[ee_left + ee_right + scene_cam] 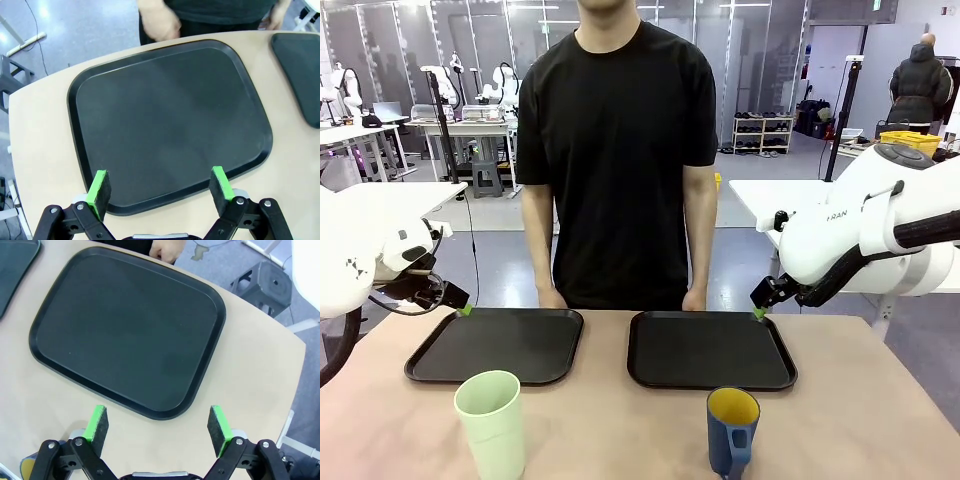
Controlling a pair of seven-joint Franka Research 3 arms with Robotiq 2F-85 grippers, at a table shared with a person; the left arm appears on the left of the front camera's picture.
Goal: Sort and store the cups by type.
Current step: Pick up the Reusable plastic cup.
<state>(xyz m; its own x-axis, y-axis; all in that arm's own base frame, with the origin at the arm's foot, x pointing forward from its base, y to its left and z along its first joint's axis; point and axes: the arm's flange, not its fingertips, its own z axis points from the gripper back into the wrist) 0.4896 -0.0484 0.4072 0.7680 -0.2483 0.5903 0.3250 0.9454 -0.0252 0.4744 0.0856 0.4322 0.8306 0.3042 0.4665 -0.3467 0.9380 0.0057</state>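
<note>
A tall pale green tumbler (492,422) stands near the table's front edge at the left. To its right stands a shorter dark blue mug (732,430) with a yellow inside and a handle. My left gripper (461,306) hovers open above the near edge of the left black tray (430,362), its green pads (98,188) spread wide with nothing between them. My right gripper (759,311) hangs open just in front of the near right corner of the right black tray (640,375), also holding nothing. Both cups stand well in front of the grippers.
A person in a black T-shirt (616,150) stands at the far side with both hands hanging just behind the table edge (553,298). Both trays (170,125) (125,330) are bare. A stool (267,282) stands on the floor beyond the table's right end.
</note>
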